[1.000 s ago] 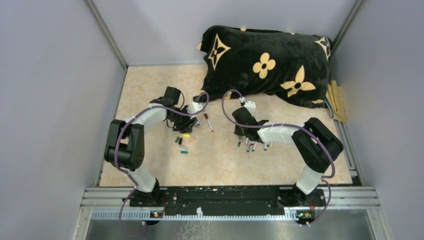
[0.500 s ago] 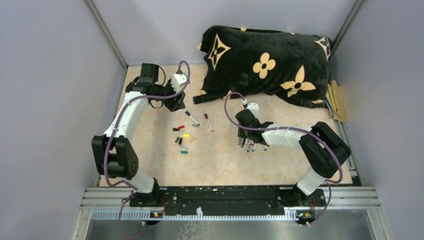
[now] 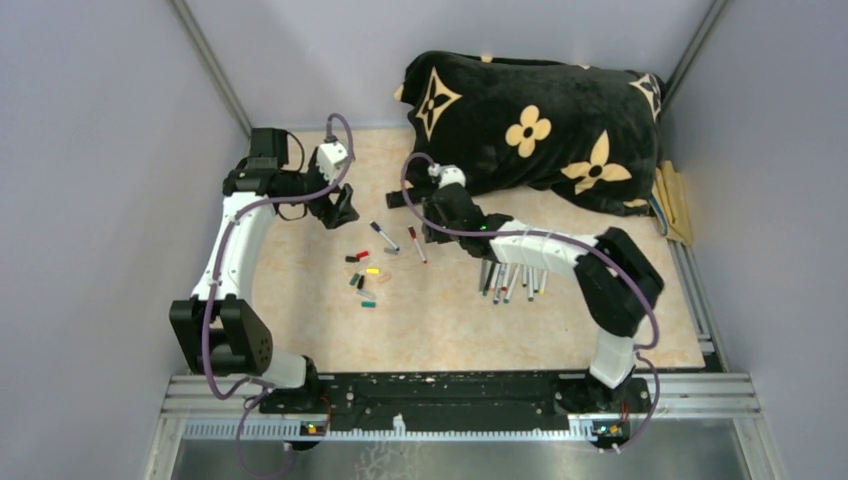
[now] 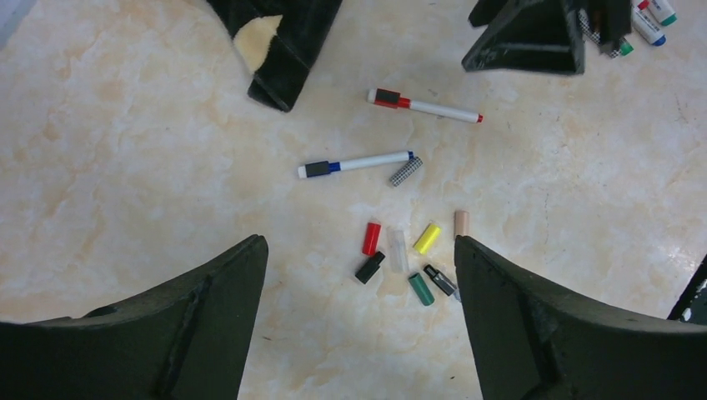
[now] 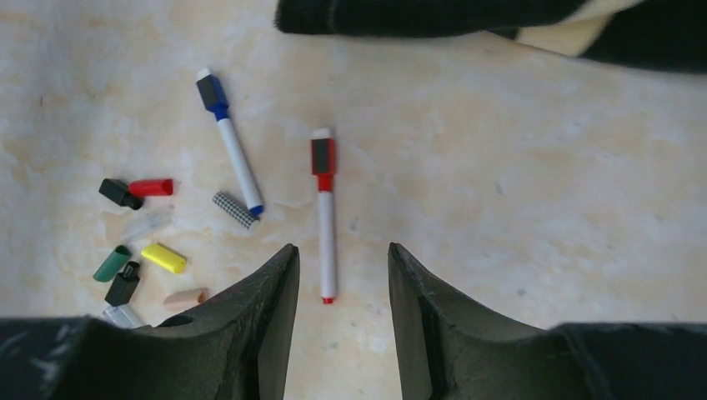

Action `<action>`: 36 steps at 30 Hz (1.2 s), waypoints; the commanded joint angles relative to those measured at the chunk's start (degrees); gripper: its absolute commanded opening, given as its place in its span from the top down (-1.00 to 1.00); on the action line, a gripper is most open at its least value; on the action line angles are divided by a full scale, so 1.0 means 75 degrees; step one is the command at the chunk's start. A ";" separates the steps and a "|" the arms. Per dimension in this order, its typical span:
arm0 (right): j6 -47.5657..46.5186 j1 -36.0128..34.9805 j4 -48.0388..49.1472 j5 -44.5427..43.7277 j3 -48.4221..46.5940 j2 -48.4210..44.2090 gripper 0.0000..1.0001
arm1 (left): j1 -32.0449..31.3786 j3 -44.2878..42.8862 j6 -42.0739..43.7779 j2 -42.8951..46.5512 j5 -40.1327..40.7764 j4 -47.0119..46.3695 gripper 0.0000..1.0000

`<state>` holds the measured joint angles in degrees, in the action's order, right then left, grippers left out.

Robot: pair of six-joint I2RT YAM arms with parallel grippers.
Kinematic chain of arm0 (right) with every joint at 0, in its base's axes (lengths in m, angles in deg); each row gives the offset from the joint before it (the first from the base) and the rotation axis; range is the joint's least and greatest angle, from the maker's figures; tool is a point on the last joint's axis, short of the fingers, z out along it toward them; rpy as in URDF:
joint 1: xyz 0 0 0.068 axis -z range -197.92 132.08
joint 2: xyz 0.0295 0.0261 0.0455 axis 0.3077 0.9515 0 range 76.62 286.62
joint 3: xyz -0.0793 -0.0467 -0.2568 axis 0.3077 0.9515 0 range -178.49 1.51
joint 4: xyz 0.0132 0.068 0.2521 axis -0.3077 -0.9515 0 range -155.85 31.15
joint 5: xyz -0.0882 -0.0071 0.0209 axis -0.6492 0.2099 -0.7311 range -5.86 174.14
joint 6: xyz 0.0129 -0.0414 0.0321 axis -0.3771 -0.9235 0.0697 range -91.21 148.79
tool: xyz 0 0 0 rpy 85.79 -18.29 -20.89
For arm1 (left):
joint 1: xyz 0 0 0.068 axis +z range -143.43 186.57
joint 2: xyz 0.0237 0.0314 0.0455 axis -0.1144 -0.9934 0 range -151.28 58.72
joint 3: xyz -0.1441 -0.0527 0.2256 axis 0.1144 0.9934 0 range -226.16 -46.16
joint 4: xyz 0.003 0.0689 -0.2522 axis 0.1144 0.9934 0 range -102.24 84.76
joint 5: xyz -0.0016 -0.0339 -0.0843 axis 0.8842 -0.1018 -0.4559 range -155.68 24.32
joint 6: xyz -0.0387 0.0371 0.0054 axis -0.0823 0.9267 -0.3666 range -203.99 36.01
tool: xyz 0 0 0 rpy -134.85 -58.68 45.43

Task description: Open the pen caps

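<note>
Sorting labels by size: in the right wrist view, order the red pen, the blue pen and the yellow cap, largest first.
1. Red pen and blue pen: near-equal length, too close to rank.
2. Yellow cap: clearly smallest.

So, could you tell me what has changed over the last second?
The left gripper lifted almost straight up, opening and leaving the blue pen on the table. The right gripper swung left from the pen cluster to above the red pen, opening. The loose caps, red pen and pillow stayed put.
</note>
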<state>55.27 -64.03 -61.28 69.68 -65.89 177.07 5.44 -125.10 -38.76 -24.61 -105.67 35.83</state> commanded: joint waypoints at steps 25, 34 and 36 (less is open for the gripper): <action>-0.1353 -0.0705 -0.0217 -0.0066 -0.0607 0.1862 1.00 | 0.1080 -0.0043 0.0114 0.0270 -0.1685 0.0271 -0.97; -0.0885 -0.0032 0.0531 0.3815 0.0590 -0.0088 1.00 | 0.0583 0.1870 0.2952 0.0421 -0.2057 0.0948 -0.97; -0.0824 0.0100 0.0370 0.4975 0.0566 -0.0219 1.00 | 0.0079 0.2142 0.3290 0.0483 -0.1830 0.0955 -0.97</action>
<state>47.03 -66.06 -61.02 86.60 -61.38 181.46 10.95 -112.31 -25.14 -22.67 -118.12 40.20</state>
